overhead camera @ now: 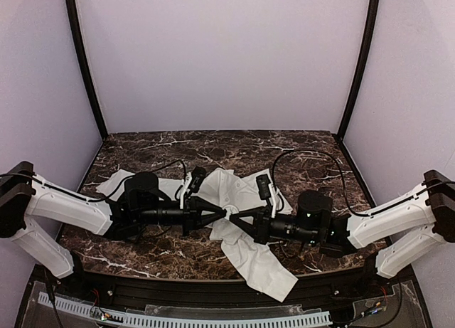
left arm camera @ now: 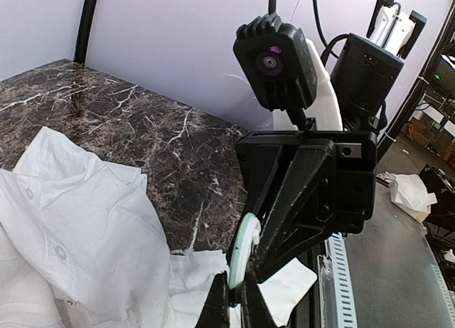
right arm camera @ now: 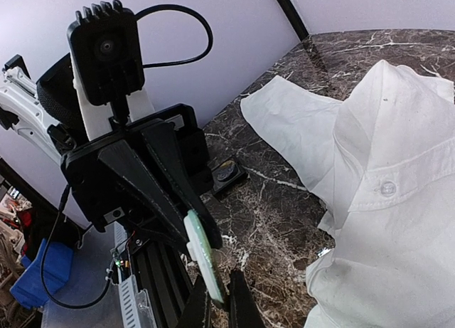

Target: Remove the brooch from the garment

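**Both hands pinched on the brooch at centre counter**

The two arms are stretched in low and meet tip to tip over the white shirt (overhead camera: 245,189). The left hand (overhead camera: 222,213) is clamped narrow on the brooch (left arm camera: 242,251), and the right hand (overhead camera: 240,215) is nipping that same pale round disc from the opposite side. Both wrist views show the disc edge-on between the black fingertips, held up above the crumpled fabric. Whether the pin is free of the cloth, I can't tell. The shirt lies spread across the dark marbled counter (overhead camera: 306,146), buttons showing, one sleeve trailing to the near edge.
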Controlling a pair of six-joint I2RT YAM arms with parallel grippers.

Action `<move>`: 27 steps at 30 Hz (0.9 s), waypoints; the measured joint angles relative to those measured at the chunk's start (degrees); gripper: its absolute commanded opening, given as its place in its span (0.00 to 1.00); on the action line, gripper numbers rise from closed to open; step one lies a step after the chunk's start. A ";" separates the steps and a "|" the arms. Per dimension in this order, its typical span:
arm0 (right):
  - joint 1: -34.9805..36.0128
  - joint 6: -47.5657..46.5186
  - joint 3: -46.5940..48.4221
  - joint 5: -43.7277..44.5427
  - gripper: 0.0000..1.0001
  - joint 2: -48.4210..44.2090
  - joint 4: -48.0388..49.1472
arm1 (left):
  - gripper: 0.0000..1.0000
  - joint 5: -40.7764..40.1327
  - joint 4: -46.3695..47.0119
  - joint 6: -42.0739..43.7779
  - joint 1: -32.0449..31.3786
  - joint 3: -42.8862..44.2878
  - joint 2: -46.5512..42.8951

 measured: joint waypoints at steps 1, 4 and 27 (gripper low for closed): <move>-0.02 0.17 0.00 0.04 0.00 0.13 0.11 | 0.01 -0.09 -0.07 0.00 0.00 0.00 0.00; -0.13 0.81 0.04 0.13 0.00 0.68 0.39 | 0.01 -0.17 -0.50 0.02 0.07 -0.02 0.00; -1.79 4.04 1.73 -0.24 0.00 3.56 1.49 | 0.01 -0.63 -0.74 0.66 1.40 -0.20 0.00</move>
